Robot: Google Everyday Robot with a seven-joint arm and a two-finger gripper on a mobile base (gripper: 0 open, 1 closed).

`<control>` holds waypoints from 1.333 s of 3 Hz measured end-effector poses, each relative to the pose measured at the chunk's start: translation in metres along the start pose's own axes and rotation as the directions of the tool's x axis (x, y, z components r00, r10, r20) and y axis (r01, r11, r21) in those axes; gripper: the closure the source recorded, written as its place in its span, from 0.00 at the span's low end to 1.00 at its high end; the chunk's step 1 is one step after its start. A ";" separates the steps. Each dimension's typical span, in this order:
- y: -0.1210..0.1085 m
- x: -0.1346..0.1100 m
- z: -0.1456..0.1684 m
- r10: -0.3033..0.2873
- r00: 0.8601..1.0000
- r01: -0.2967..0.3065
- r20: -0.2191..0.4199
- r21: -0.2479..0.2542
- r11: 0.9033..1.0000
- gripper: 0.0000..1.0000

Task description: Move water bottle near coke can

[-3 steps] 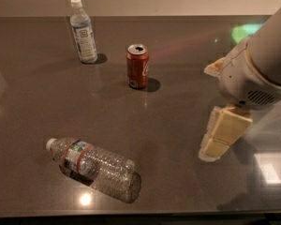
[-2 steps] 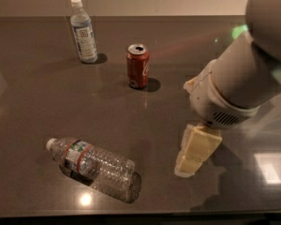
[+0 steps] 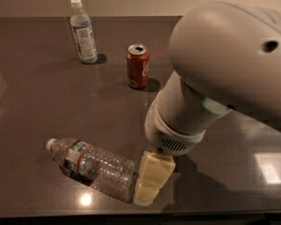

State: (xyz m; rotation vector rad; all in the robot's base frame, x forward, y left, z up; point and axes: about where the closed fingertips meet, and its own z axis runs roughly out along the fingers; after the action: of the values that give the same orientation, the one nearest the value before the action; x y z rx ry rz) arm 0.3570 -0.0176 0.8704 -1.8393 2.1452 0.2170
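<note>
Near the front edge of the tabletop (image 3: 37, 97), left of its middle, the water bottle (image 3: 91, 165) lies on its side; its white cap points toward the left edge and slightly back, its base toward the front and right; a narrow label with red bands wraps it close to the neck. Just beside that base hangs the gripper (image 3: 150, 182), a pale yellow piece angled down to the tabletop close to the front edge; whether it touches the water bottle I cannot tell, and whether it is apart or together I cannot tell either. The arm (image 3: 225, 69), a large grey-white housing, fills the right side of the view; its round wrist with a vent grille sits right above the gripper. Toward the back edge, about midway along it, the can (image 3: 137, 65) stands upright, red with white script and a silver top whose opening shows; it is well apart from the water bottle. Left of the can, nearer the back left corner, a second bottle (image 3: 83, 30) stands upright, with a white cap and a pale blue-white label; it is near the can but not touching it. Two bright reflections show on the glossy tabletop: a small one at the front edge below the water bottle, and a larger square one toward the right edge.
</note>
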 end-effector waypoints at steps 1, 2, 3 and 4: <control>0.032 -0.028 0.013 -0.045 0.999 0.047 0.030 -0.072 0.996 0.00; 0.049 -0.046 0.026 -0.074 0.996 0.079 0.057 -0.107 0.991 0.00; 0.054 -0.058 0.032 -0.084 0.993 0.093 0.080 -0.116 0.989 0.00; 0.058 -0.066 0.037 -0.091 0.991 0.103 0.096 -0.120 0.988 0.00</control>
State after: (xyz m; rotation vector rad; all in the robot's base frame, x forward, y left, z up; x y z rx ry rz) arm 0.3138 0.0652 0.8528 -1.9571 2.0171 0.4119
